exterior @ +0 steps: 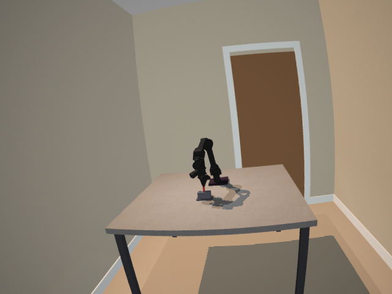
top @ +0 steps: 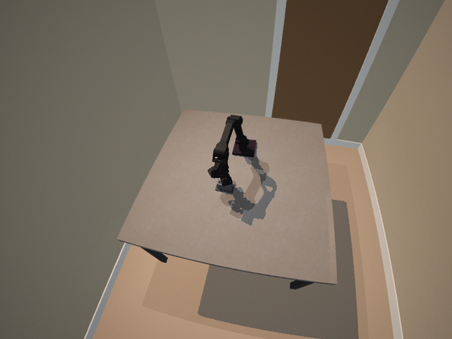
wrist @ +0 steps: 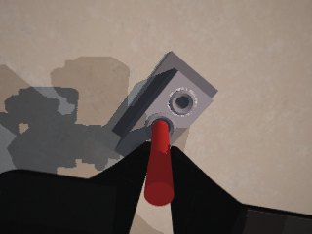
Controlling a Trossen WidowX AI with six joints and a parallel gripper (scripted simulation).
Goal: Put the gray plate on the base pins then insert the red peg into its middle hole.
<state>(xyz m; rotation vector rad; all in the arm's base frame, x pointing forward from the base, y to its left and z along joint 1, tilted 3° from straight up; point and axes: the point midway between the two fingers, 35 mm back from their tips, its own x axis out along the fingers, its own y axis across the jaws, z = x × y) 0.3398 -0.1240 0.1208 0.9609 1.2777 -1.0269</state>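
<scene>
Hand (wrist: 157, 161) gripping red peg (wrist: 159, 163), tip at gray plate's (wrist: 171, 109) middle hole (wrist: 159, 123); keep it vertical, push straight down.

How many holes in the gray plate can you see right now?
2: one open hole near the gray plate's far end, and the middle hole, where the red peg tip sits. The jaws may hide another.

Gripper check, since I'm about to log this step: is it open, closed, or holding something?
Gripper: closed on the red peg, whose tip sits at the gray plate's middle hole.
</scene>
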